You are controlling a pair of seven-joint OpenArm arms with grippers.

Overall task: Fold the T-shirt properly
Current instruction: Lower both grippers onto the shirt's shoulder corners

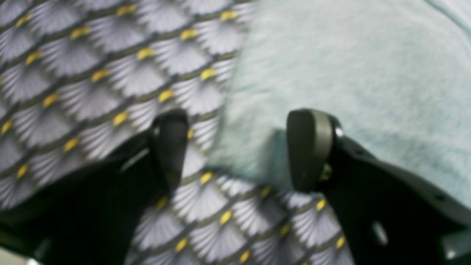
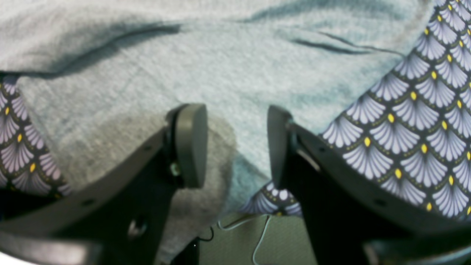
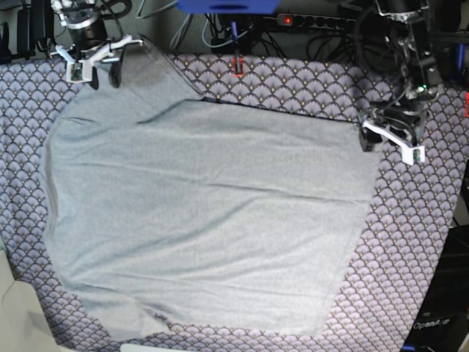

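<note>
a: the whole table is covered by a purple fan-patterned tablecloth (image 3: 410, 242), with dark cables and a power strip (image 3: 322, 19) along the far edge

b: and the t-shirt (image 3: 205, 220)?

a: it lies spread flat across most of the cloth, plain light grey, with a few shallow creases running across it. one corner reaches up to the far left of the base view, another ends at the far right

b: where is the left gripper (image 1: 235, 151)?

a: at that far right corner. in its wrist view the two dark fingers stand well apart. one is over the tablecloth, the other over grey fabric, and the shirt's corner sits in the gap between them. nothing is pinched. that view is blurred, so i cannot tell whether the pads touch the cloth

b: the right gripper (image 2: 235, 145)?

a: at the far left corner, by the table's back edge. its jaws are also spread, with grey knit lying between and under them, not clamped. a strip of the shirt hangs over the table edge there, and a thin white cable shows below it

b: any folds so far?

a: only a small turned-up bit at the near left hem in the base view; otherwise the shirt lies in a single flat layer
</note>
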